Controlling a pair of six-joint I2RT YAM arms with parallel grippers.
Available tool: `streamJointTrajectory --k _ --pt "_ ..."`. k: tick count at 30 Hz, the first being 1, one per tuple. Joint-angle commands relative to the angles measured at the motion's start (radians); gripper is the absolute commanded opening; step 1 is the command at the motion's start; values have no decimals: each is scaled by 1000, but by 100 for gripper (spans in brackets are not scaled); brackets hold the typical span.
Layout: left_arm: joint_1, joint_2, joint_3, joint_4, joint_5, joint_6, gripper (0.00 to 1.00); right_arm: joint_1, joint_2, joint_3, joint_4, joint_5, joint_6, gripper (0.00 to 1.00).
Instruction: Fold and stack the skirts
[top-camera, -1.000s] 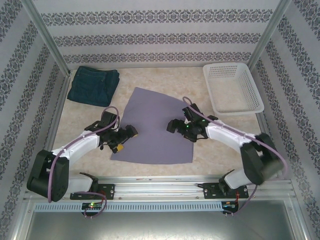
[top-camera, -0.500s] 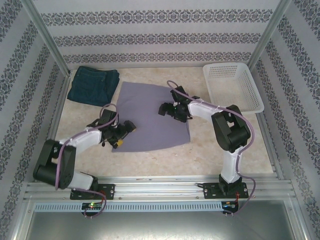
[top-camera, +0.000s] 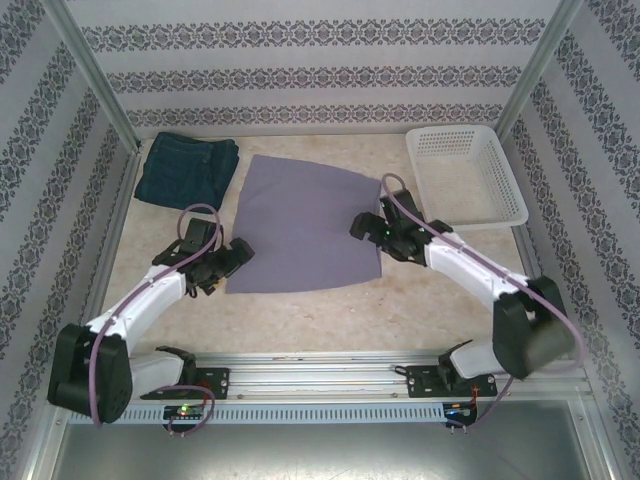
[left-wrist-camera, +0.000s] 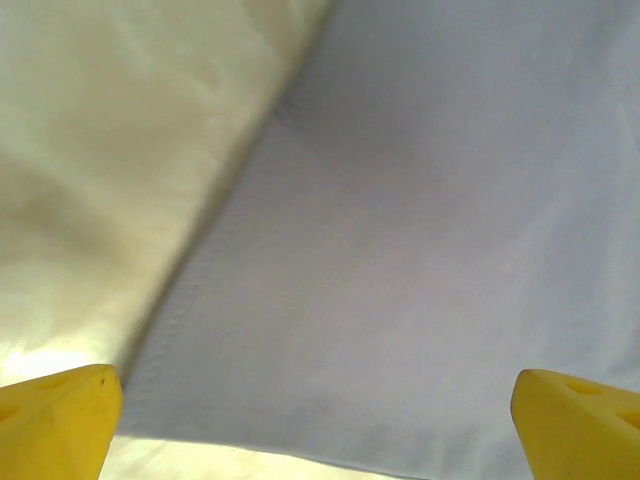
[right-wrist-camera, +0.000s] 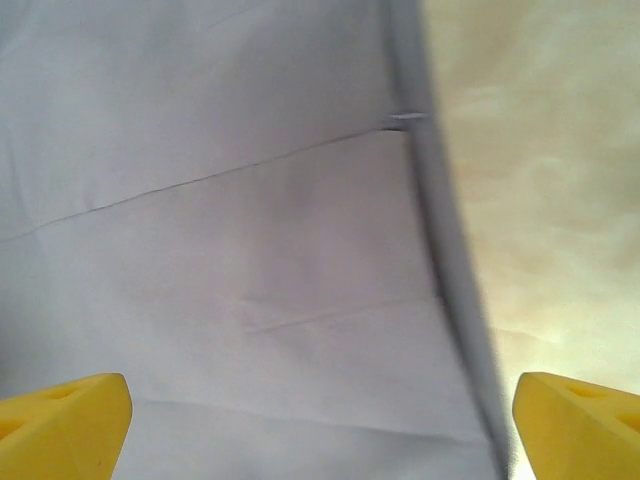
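The lavender skirt (top-camera: 300, 225) is laid flat on the table (top-camera: 300, 312). The left gripper (top-camera: 240, 253) and right gripper (top-camera: 360, 226) are held wide open at its side edges, nothing grasped.

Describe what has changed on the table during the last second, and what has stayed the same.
The lavender skirt slid toward the far left and turned a little; it now lies close to the folded denim skirt. The left gripper drew back to its near left corner; the right gripper is at its right edge. Both are open, holding nothing. The denim skirt and basket did not move.
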Motion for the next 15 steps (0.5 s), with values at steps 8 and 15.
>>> streamJointTrajectory --k 8,15 --pt "25 -108 -169 -36 -1 -174 67 -87 -121 -213 64 -60 143 98" --pt "26 10 -193 137 101 -242 48 -86 -104 -191 77 -75 125 98"
